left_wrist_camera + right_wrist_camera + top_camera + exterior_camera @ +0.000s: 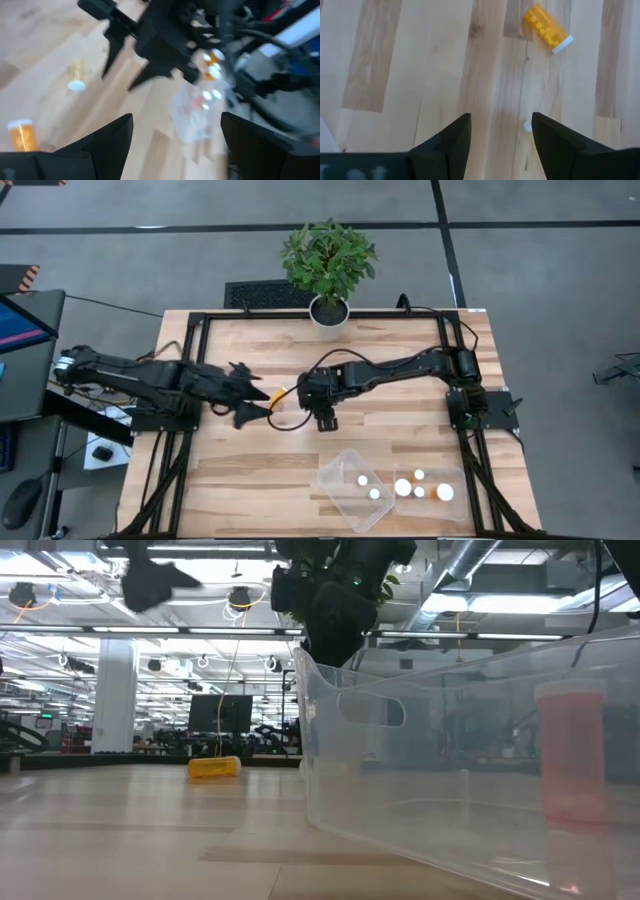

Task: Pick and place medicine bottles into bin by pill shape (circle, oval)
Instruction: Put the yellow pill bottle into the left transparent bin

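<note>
Right pincer (500,131) hangs open and empty near a toppled amber bottle (548,28) on the bench (230,480). Left pincer (175,135) gapes wide, empty. A square, centred descent across the bottle's body seems best.

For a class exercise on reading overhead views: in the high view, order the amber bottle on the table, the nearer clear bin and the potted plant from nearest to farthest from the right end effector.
1. Amber bottle, beside the right end effector, towards the left arm.
2. Nearer clear bin, towards the table's front edge.
3. Potted plant, at the far edge.
</note>
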### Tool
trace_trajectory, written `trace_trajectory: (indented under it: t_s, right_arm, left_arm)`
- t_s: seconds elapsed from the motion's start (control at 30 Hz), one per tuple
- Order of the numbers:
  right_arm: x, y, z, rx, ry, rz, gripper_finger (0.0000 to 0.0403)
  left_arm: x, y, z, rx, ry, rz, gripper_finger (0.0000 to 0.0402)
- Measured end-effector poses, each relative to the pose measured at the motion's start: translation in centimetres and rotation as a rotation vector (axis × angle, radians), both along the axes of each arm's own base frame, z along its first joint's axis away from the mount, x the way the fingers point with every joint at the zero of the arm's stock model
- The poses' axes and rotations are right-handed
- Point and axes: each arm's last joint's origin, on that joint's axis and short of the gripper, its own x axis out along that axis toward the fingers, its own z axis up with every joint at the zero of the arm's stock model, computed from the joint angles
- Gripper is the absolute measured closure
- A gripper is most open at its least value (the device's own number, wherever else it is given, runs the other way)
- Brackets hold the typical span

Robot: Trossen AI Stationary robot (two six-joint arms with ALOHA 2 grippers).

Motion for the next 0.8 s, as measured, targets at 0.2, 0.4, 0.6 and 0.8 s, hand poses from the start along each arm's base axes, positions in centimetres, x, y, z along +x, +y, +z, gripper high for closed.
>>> trace_trajectory:
  t_s: [0.2,0.4,0.6,0.8]
  right_arm:
    - [-0.5,-1.5,-0.3,0.027,0.062,-0.095,0.0187]
    - [-1.0,-3.3,0.1,0.043,0.076,-0.173,0.0187]
    - [-1.1,-3.3,0.2,0.012,0.087,-0.107,0.0187]
    - [-0.7,-2.7,0.2,-0.044,0.052,0.062,0.0174]
  left_arm:
    - [-4.8,0.2,4.6,-0.117,-0.21,-0.037,0.0107]
    - [-8.6,0.8,8.2,-0.097,-0.521,0.018,0.0107]
    - [-10.4,1.2,8.9,-0.068,-0.606,0.04,0.0107]
    - [-10.2,1.2,8.3,-0.028,-0.552,0.055,0.0107]
